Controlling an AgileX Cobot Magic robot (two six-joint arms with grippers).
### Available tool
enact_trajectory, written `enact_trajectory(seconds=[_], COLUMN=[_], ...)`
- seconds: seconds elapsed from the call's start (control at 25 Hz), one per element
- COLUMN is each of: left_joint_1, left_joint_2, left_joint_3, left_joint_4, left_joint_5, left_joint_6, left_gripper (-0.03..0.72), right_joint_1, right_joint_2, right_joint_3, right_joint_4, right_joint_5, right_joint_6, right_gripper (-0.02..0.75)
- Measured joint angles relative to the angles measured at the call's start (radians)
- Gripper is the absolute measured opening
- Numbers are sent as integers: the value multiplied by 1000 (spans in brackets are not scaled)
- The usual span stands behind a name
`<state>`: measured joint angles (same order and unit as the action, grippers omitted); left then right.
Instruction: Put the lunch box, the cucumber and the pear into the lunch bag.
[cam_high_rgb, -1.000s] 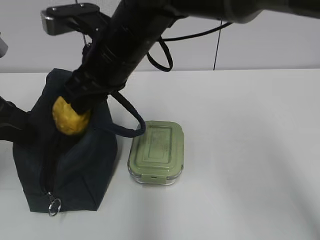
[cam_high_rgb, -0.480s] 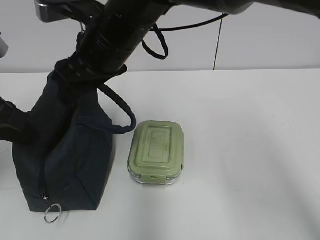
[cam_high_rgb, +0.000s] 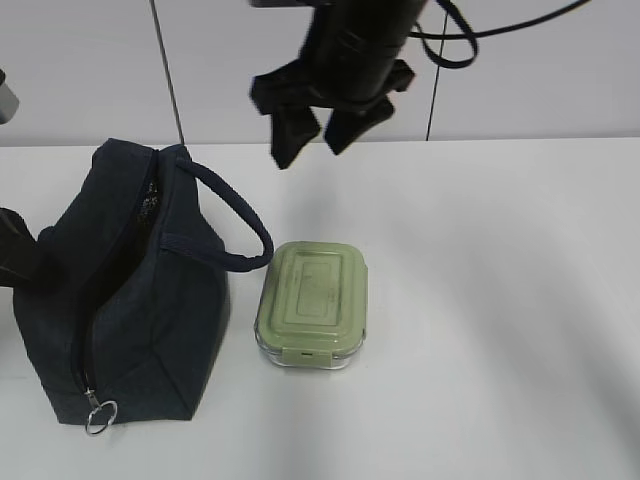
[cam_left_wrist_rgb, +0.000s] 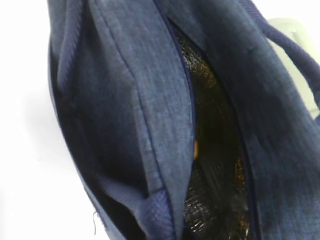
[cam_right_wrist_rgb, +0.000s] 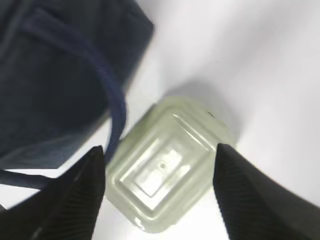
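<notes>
The navy lunch bag stands at the left with its zip top open. In the left wrist view I look down into the bag; a sliver of the yellow-orange pear shows inside. The cucumber is hidden. The lunch box with its sage-green lid lies on the table right of the bag. My right gripper hangs high above the table, open and empty; in the right wrist view its jaws frame the lunch box far below. My left gripper is against the bag's left side, its jaws hidden by fabric.
The bag's loop handle arches toward the lunch box. The metal zipper ring lies at the bag's front corner. White table stretches to the right, with a wall behind.
The pear left my right gripper and went into the bag. The right gripper then rose and moved right, open and empty. The bag settled upright.
</notes>
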<state>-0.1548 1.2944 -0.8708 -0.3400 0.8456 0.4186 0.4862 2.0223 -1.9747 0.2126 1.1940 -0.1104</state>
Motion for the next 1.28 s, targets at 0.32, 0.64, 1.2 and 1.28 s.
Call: enact_trajectory(seconds=[0.32, 0.64, 1.2, 1.28], left_joint_1=[-1, -1, -1, -1], left_joint_2=[0, 0, 0, 0], left_joint_3=[0, 0, 0, 0], left_joint_4=[0, 0, 0, 0], left_joint_5=[0, 0, -2, -2], left_joint_6=[0, 0, 0, 0], left_gripper=[1, 1, 1, 1], right_joint_1=[-217, -347, -438, -438], right_joint_2=[-49, -104, 92, 103], right_joint_3=[311, 821, 999, 999], right_joint_4=[225, 957, 1454, 1454], right_joint_5=[-59, -251, -143, -140], right_joint_6=[-84, -688, -1185, -1202], right_gripper=[518, 518, 570, 570])
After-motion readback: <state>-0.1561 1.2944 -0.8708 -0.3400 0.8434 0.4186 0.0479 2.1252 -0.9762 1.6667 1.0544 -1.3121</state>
